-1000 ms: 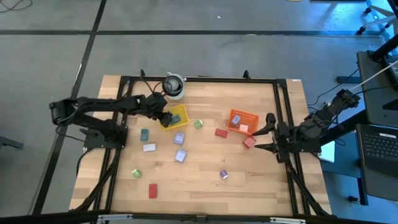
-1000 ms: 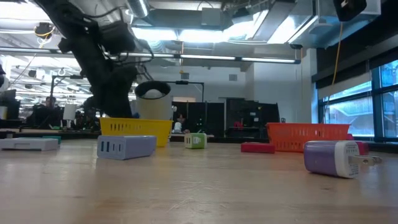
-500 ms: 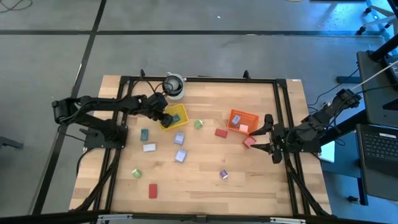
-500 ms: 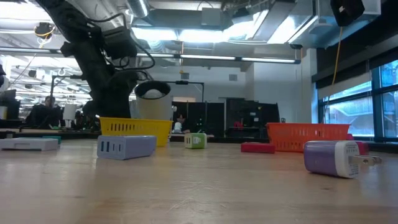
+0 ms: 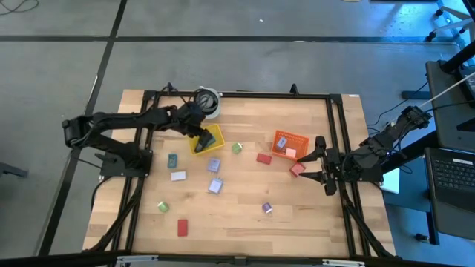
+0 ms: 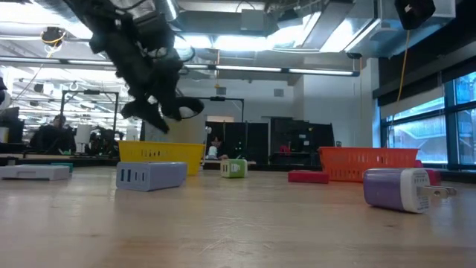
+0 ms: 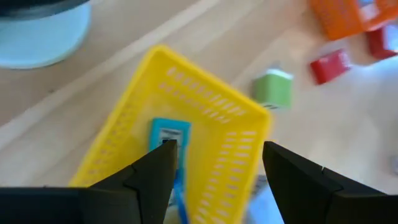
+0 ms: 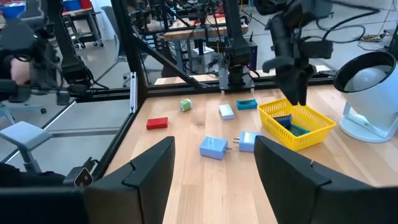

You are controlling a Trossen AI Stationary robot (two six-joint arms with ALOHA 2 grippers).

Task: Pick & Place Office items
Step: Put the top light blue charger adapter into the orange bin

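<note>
One teal item (image 7: 169, 138) in yellow basket (image 7: 211, 112), half-hidden behind left gripper (image 7: 217, 168).

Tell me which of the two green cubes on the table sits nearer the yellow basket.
The green cube just right of the yellow basket, between the two baskets. The other green cube lies far off, near the table's front-left corner.

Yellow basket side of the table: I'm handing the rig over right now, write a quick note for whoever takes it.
Left gripper: open, empty, above the yellow basket.
Right gripper: open, empty, waiting at the table's right edge beside a red item.
Done: a teal item lies in the yellow basket; the orange basket holds at least two items.
Left: loose items on the wood, among them a green block, another red block, a white block, a lavender block and a red block near the front.
</note>
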